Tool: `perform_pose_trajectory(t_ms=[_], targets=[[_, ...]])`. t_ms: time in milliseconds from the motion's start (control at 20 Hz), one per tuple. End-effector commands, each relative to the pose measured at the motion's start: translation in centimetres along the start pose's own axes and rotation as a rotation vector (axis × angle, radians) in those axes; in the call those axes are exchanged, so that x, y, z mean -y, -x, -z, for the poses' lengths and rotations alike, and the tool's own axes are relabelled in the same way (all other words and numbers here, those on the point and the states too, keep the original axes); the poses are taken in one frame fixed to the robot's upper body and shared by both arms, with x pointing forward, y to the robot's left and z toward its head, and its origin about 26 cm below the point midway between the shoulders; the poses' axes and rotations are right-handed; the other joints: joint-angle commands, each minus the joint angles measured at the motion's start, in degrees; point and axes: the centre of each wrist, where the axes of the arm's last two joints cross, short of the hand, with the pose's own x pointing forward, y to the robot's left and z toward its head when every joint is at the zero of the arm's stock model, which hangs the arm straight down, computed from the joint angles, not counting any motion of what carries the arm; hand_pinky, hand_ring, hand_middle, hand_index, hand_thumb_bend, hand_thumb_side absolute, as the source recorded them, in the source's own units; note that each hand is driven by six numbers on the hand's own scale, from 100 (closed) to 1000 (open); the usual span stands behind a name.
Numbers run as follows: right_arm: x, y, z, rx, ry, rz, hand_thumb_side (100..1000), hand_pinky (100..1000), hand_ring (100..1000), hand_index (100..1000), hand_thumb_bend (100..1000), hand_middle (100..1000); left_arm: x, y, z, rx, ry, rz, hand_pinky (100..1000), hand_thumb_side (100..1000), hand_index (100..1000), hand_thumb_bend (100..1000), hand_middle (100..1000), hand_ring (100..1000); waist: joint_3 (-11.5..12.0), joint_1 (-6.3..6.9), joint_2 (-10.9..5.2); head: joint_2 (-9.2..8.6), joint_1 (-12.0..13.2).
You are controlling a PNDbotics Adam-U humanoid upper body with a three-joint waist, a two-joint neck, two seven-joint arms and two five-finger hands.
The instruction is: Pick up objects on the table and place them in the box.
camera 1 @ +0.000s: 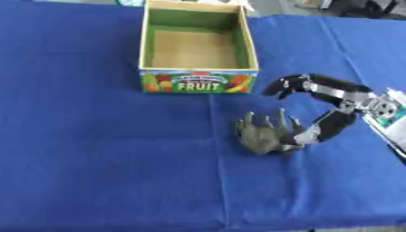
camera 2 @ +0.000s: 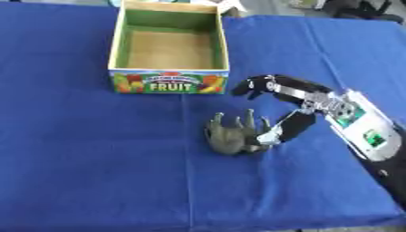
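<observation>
- Left eye view: box, open top, green inner walls, "FRUIT" label on front, at 12 o'clock on blue tablecloth
- Left eye view: grey toy animal, legs up, lying on the cloth at 5 o'clock from box
- Right eye view: right hand entering from 3 o'clock; one finger touching the toy's side, upper fingers curled and spread apart above, toy not clasped
- Left hand: no view shows it

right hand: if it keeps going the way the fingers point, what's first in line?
Likely the grey toy animal lying legs-up: the right hand points left, its lower finger apparently already touching it. Depth is unclear.
</observation>
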Motion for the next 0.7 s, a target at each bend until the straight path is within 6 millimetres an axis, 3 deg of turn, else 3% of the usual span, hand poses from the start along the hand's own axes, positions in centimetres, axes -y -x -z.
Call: perform_pose_trajectory(t_ms=[50,700], targets=[[0.4,0.1,-0.3,-0.013,-0.007,-0.033,290,803,871,905,505,827,-0.4,-0.7,0.4,0.029,0.000,0.007,477,670,654,494,573,601,-0.12,0.40,-0.75,0.27,-0.23],[-0.8,0.6,-0.1,-0.037,-0.014,-0.074,292,808,869,905,510,828,-0.4,-0.7,0.3,0.028,0.000,0.005,477,671,653,494,573,601,-0.30,0.45,-0.68,0.35,-0.18]])
